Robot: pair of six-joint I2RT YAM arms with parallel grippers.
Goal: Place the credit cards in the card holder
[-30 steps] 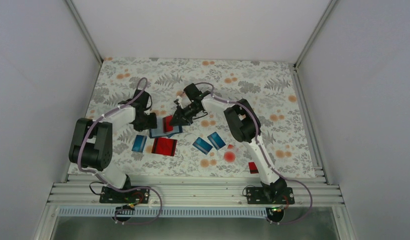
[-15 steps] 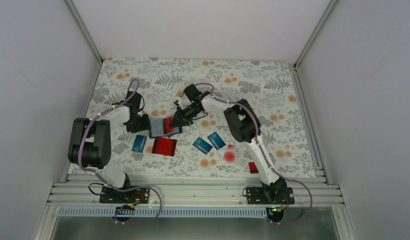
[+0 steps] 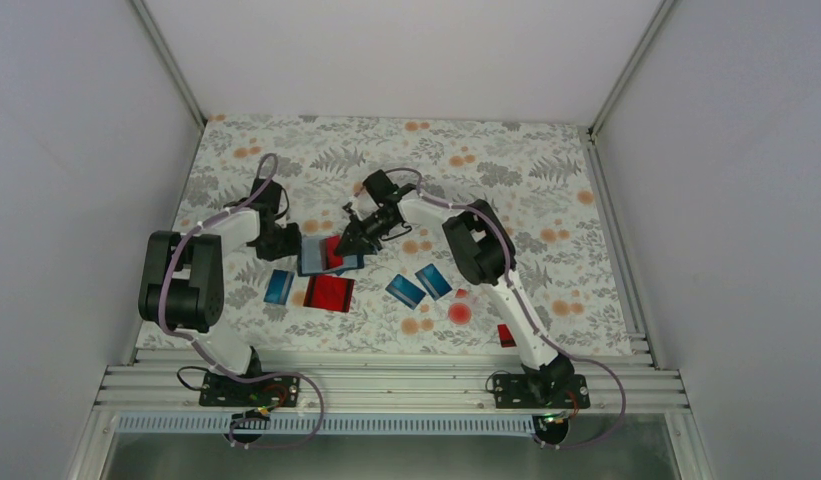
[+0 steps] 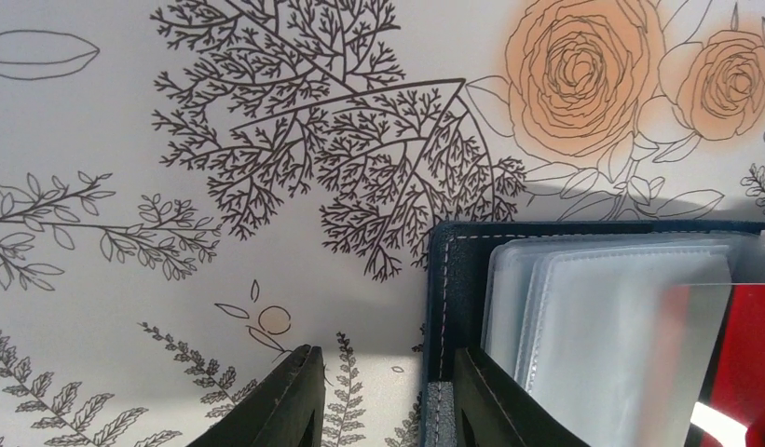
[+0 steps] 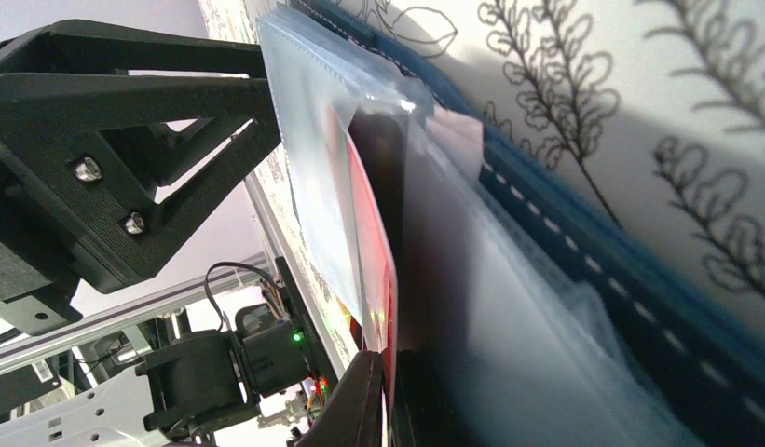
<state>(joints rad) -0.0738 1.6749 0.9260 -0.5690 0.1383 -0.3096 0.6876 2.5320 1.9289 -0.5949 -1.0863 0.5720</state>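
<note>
My left gripper (image 4: 386, 359) stood part-open astride the left edge of the card holder (image 4: 450, 279), with one finger on the tablecloth (image 4: 173, 140) and the other over the holder's inner side. I judged it should pin that cover flat so nothing would slide. The holder lay open, its clear pockets (image 4: 621, 326) running off to the right of that hand. My right gripper (image 5: 389, 400) was pinched tight on a red card (image 5: 383, 279) whose leading edge sat at a pocket's mouth. It was best kept level and pushed in slowly. The other cards (image 3: 329, 293) lay nearer my bases.
</note>
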